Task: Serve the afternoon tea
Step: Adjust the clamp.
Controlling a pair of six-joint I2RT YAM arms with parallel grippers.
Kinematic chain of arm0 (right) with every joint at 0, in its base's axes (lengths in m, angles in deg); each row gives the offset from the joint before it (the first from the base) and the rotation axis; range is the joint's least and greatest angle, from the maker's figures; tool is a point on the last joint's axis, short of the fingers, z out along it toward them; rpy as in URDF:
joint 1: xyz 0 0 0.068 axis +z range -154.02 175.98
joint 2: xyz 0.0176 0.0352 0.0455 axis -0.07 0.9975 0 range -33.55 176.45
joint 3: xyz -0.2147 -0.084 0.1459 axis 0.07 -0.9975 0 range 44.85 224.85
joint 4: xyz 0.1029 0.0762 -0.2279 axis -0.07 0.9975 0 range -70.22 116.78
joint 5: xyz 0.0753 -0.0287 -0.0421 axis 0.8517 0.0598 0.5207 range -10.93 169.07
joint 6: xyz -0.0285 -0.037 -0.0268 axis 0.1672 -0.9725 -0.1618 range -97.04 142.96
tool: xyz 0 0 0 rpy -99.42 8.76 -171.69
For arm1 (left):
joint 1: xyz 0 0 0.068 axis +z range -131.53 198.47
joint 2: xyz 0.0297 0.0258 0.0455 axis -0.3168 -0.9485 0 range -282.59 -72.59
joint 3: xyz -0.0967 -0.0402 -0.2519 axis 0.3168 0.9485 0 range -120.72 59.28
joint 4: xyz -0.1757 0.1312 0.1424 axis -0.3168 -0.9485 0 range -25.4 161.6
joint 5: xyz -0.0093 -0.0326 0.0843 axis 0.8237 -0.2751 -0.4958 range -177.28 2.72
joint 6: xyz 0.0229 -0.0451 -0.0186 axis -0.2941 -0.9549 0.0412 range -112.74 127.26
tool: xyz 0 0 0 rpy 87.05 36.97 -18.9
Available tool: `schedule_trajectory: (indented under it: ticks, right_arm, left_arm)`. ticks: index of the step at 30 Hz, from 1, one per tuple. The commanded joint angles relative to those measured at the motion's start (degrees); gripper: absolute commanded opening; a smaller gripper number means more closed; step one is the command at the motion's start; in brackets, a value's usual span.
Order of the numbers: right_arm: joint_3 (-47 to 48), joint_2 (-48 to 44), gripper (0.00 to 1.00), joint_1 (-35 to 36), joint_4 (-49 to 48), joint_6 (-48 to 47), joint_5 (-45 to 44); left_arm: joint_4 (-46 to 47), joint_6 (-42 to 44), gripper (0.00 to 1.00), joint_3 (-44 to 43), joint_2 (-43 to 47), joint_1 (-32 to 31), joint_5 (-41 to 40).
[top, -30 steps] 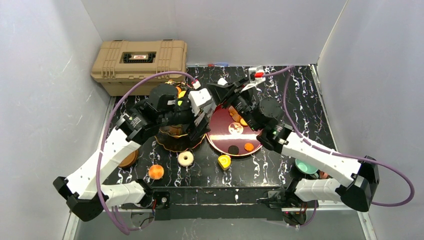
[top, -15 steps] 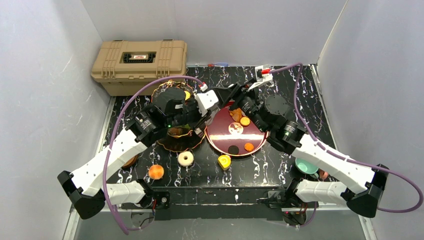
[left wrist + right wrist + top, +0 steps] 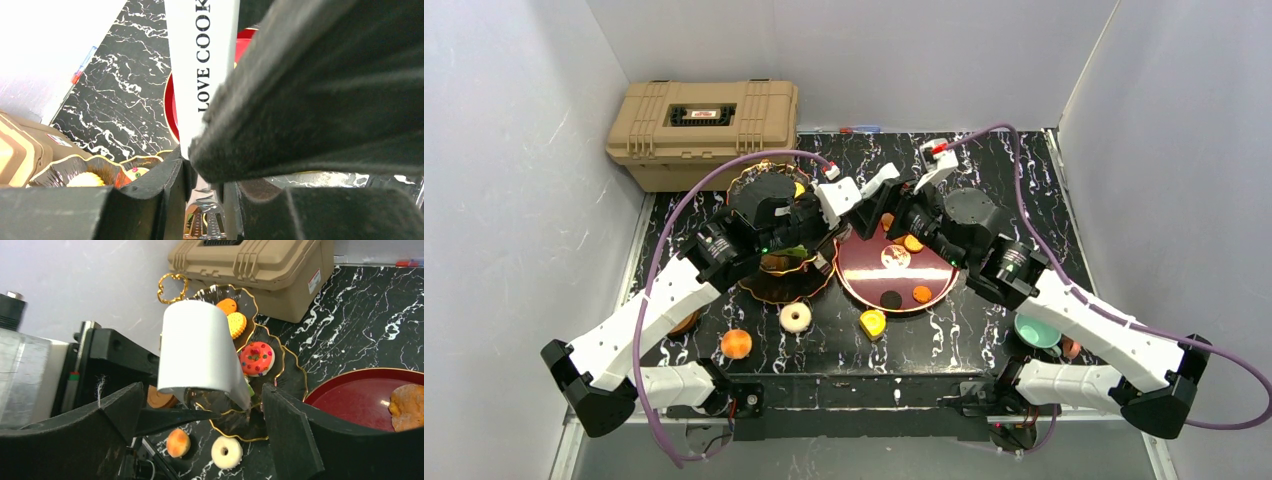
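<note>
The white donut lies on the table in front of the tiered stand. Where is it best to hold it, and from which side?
Probably grip the white donut across its outer rim, coming straight down from above. It lies flat, a low ring, with bare table on both sides, while the stand is close behind.

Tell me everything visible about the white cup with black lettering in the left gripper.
The white cup is smooth and matte, with black print reading LOVE COOK, the rest cut off. It is held tilted in the air, beside the dark tiered stand with gold scalloped rims. The left gripper pinches its lower edge; the right gripper's open fingers flank it without touching.
</note>
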Motion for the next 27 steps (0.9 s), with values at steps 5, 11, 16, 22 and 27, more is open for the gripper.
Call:
schedule_trajectory:
  ticks: [5,11,16,22,27]
  right_arm:
    - [3.0,2.1,0.78,0.0,-1.6,-1.2,2.4]
    - [2.7,2.6,0.62,-0.5,-6.3,-1.7,1.8]
    - [2.4,3.7,0.4,-0.5,-6.8,-2.3,2.9]
    - [0.5,0.7,0.29,-0.6,-4.8,-7.5,-3.5]
    - [0.2,-1.0,0.29,-0.8,-2.2,-13.8,-8.8]
  left_arm:
    - [0.7,0.8,0.0,-2.3,1.0,-0.2,2.5]
    - [-0.1,1.3,0.0,-1.2,2.0,-0.3,5.5]
    - [-0.2,1.7,0.05,-1.9,1.7,-0.3,4.7]
    - [-5.5,0.4,0.76,-7.8,1.3,-0.3,3.1]
    - [-10.9,-1.7,0.98,-13.6,2.0,-0.1,-2.3]
